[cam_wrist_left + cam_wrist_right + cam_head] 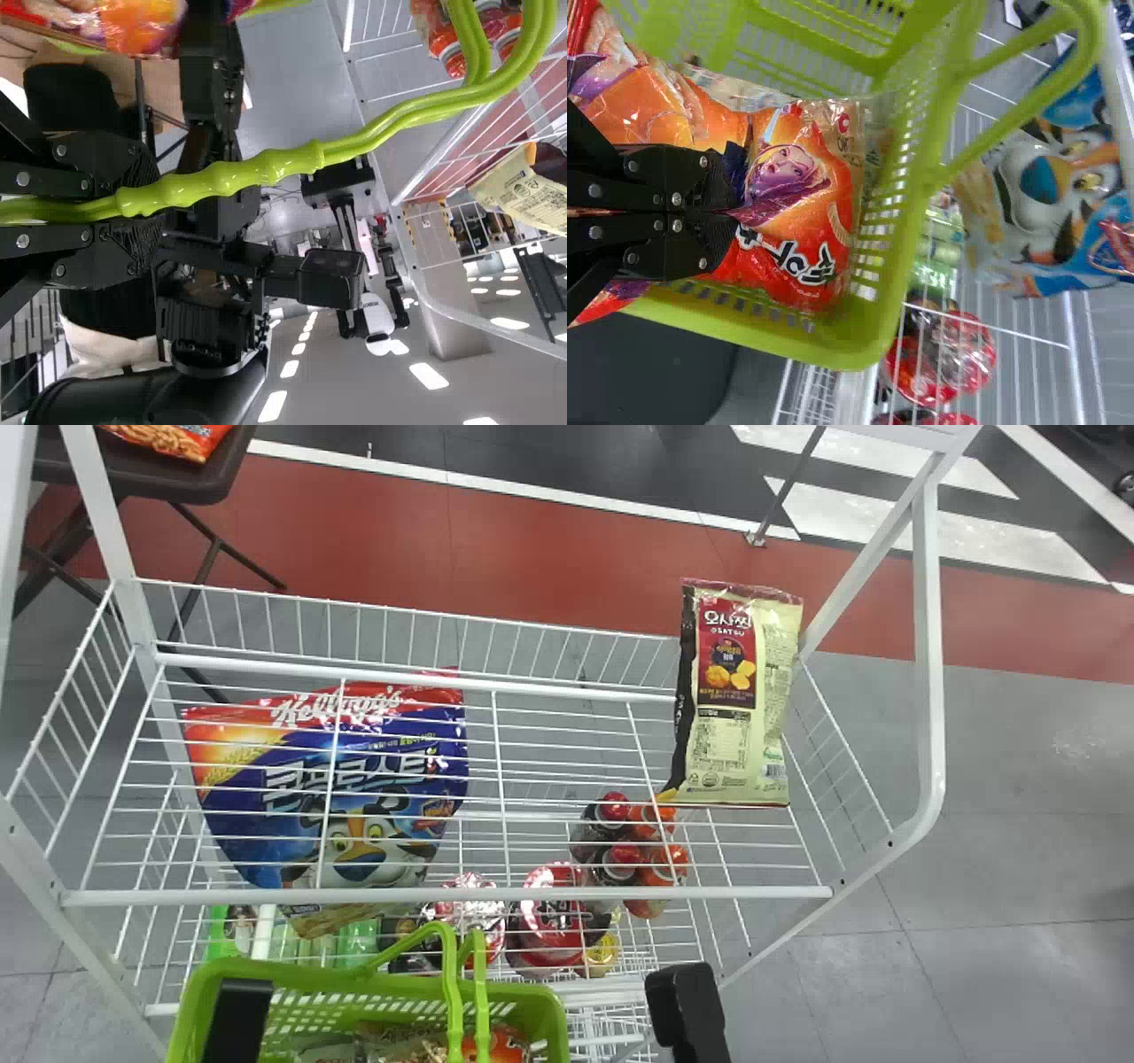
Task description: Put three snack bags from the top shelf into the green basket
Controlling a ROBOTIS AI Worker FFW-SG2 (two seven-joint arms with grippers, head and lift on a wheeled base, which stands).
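The green basket (pixel 554 1014) stands at the bottom edge, with snack bags (pixel 500 1045) inside. A black part of my left gripper (pixel 239 1019) shows over its left side; in the left wrist view my left gripper (pixel 120 210) is shut on the green handles (pixel 266 166). Right of the basket is a black part of my right gripper (pixel 687 1010). In the right wrist view my right gripper (pixel 733 211) is shut on an orange-red snack bag (pixel 802 212), held in the basket (pixel 877 328). A cream snack bag (pixel 731 691) leans at the shelf's right end.
The white wire shelf (pixel 567 689) holds a large blue cereal bag (pixel 354 788) at its left. Below are bottles (pixel 620 855) and red cup noodles (pixel 549 917). White frame posts rise at both sides, and a dark chair (pixel 168 478) with an orange bag stands behind.
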